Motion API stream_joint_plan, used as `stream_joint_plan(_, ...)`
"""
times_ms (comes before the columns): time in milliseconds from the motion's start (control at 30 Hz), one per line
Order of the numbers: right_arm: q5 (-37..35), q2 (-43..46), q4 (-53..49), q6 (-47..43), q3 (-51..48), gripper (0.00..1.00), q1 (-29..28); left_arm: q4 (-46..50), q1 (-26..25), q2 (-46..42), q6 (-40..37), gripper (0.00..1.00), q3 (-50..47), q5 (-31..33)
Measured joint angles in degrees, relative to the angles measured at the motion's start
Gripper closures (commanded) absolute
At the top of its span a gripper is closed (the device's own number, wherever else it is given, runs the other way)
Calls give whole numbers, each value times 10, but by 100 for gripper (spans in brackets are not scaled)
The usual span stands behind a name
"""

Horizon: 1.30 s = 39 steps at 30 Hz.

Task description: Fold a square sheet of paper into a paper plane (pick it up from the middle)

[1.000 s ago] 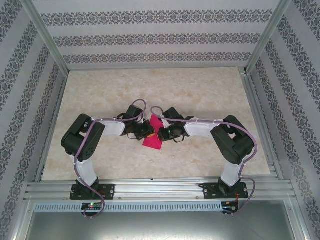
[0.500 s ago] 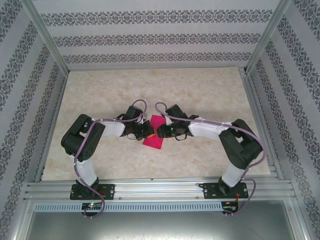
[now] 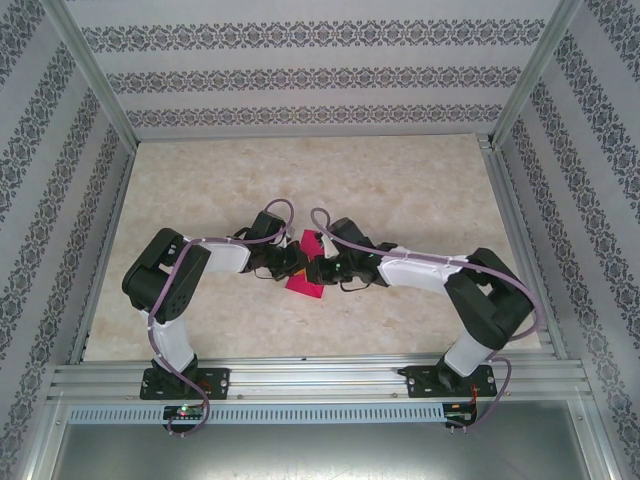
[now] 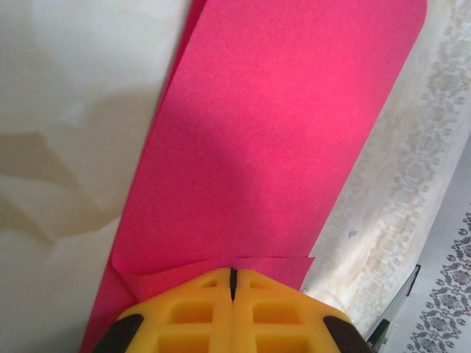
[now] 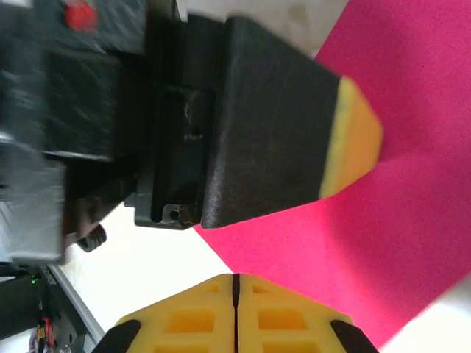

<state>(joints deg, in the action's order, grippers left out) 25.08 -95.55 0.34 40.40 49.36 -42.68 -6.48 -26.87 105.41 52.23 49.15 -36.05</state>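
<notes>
Top external view: folded magenta sheet of paper (image 3: 304,284) lies near the middle of the marble-patterned table (image 3: 400,190), between the two arms; left gripper (image 3: 293,263) reaches in from its left edge, right gripper (image 3: 316,270) from its right edge, the two almost touching over the sheet

Left wrist view: left gripper (image 4: 232,283) has its yellow pads pressed together with no gap; a short folded flap of the sheet of paper (image 4: 280,147) is caught at the tips, so it is clamped on the paper; the sheet runs away from the tips as a long doubled band, with one rounded far corner and a shadow on the table beside it

Right wrist view: right gripper (image 5: 234,290) has its yellow pads closed flush, tips at the near edge of the sheet of paper (image 5: 412,220); cannot tell whether any paper is pinched; a black finger (image 5: 272,125) of the left gripper, yellow-tipped, lies over the sheet just ahead
</notes>
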Motion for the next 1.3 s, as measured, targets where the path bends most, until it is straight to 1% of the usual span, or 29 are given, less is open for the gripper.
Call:
stream_joint_plan(200, 13, -39, 8, 25, 0, 93, -2, 1, 0, 0, -8, 100, 1, 0)
stream_joint_plan(633, 29, -62, 18, 48, 4, 90, 16, 2, 0, 0, -11, 100, 1, 0)
stream_joint_plan(1300, 50, -70, 34, 62, -12, 87, 17, 2, 0, 0, -12, 100, 1, 0)
